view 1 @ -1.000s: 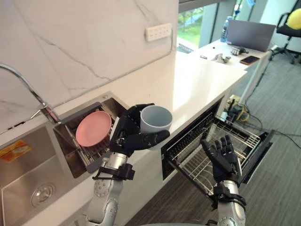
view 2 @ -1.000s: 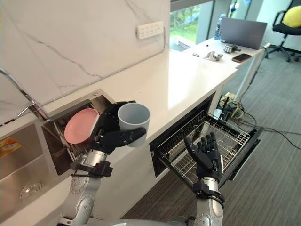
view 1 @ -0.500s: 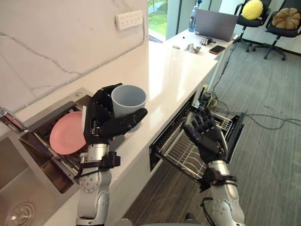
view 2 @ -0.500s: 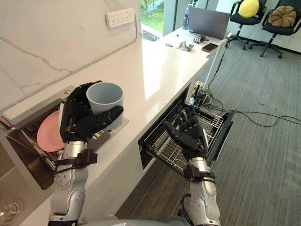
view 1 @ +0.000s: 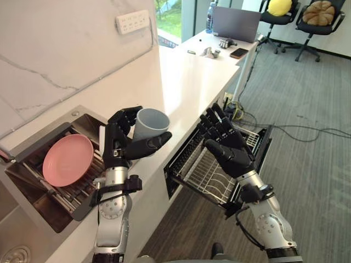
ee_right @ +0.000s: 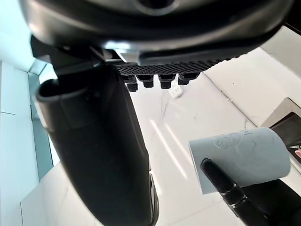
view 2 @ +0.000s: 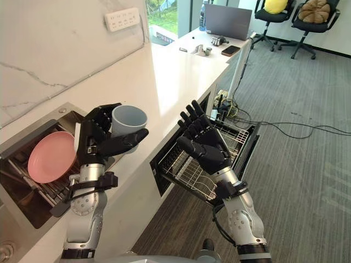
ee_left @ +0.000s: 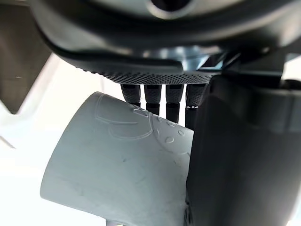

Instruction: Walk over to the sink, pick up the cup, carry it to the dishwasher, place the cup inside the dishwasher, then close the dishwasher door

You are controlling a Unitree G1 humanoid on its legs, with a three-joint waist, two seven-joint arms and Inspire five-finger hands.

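Above the counter (view 1: 189, 82) front edge, left eye view, cup (view 1: 149, 125): grey, mouth up, roughly upright, lifted clear of the counter top.
Left hand (view 1: 122, 148), same view: clamped on cup. Fingers curl round its far side, thumb lies across the near wall below the rim.
Right hand (view 1: 227, 149), same view: fingers straight & spread, holding nothing. Raised just right of the cup, apart from it, over the dishwasher rack (view 1: 200, 174).
Dishwasher rack, same view: wire, pulled out from under the counter, door open.
Pink plate (view 1: 67, 159), same view: stands on edge in a recessed drainer left of the left hand.
Bkgd, same view: socket strip (view 1: 132, 21) on marble wall, laptop (view 1: 236, 23) at counter's far end.
Right eye view, cup (view 2: 128, 121): sits btwn left hand's fingers & thumb. Right hand (view 2: 202, 147) near it, not touching.
Left wrist view, cup (ee_left: 117, 174): grey wall w/ embossed pattern lies against the palm. Fingers (ee_left: 155, 94) reach over it at one side, thumb (ee_left: 235, 155) presses the other side.
Right wrist view, right hand: thumb (ee_right: 99, 150) stands out, fingers (ee_right: 155, 81) short & straight, nothing in them.
Right wrist view, cup (ee_right: 240, 157): seen past the right hand, w/ the left hand's dark thumb (ee_right: 225, 188) across it. White counter & marble wall behind.
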